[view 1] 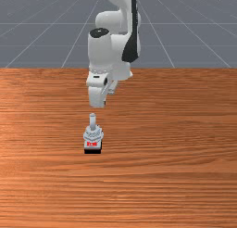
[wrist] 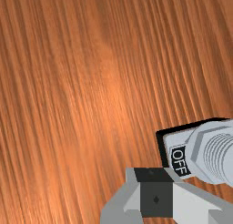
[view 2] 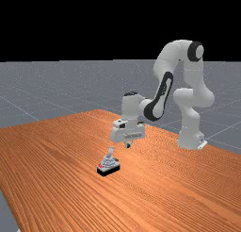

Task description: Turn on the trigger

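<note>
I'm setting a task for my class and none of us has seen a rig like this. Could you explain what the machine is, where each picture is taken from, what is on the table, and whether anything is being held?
The machine is a simulated robot arm, white and grey, ending in a two-finger hand. The front view faces it across the table; the far view stands farther off, with the whole arm in sight; the wrist view looks down past the fingers from the hand itself.

On the wood sits a small switch on a black base, its lever sticking up. It bears red lettering and an "OFF" label.

The fingers are closed together with nothing between them.
</note>
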Robot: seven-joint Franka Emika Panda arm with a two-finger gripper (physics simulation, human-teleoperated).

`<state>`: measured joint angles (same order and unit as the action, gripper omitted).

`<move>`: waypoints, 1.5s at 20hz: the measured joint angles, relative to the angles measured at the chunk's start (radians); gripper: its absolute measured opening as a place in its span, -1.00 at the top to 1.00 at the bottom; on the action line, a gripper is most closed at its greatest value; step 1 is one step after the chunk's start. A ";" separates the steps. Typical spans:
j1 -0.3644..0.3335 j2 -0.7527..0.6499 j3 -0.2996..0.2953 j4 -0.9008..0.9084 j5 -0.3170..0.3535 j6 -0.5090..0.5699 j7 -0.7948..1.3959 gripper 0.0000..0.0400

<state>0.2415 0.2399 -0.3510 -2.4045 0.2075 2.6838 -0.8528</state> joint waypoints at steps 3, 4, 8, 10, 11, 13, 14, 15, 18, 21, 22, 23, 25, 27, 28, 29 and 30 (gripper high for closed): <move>-0.011 0.001 0.000 0.002 -0.014 0.001 -0.044 1.00; -0.012 0.002 0.000 0.002 -0.013 0.001 -0.046 1.00; -0.031 0.028 0.020 0.037 0.026 0.014 -0.078 1.00; -0.041 0.067 0.029 0.107 0.021 -0.041 -0.106 1.00; -0.042 0.083 0.030 0.132 0.025 -0.051 -0.097 1.00; -0.044 0.108 0.033 0.171 0.030 -0.066 -0.089 1.00; -0.045 0.115 0.035 0.179 0.039 -0.052 -0.082 1.00; -0.047 0.120 0.037 0.186 0.042 -0.051 -0.084 1.00; -0.036 0.134 0.024 0.210 0.038 -0.079 -0.034 1.00; -0.017 0.107 0.004 0.164 0.032 -0.059 0.030 1.00; -0.013 0.096 0.000 0.146 0.030 -0.052 0.039 1.00; -0.016 0.086 0.002 0.132 0.027 -0.046 0.022 1.00; -0.025 0.078 0.011 0.119 0.026 -0.042 -0.023 1.00; -0.033 0.085 0.015 0.126 0.027 -0.047 -0.043 1.00; -0.033 0.098 0.015 0.139 0.025 -0.065 -0.040 1.00; -0.036 0.111 0.018 0.149 0.027 -0.072 -0.041 1.00; -0.039 0.122 0.022 0.149 0.034 -0.062 -0.046 1.00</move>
<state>0.2023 0.3618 -0.3287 -2.2555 0.2418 2.6217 -0.8993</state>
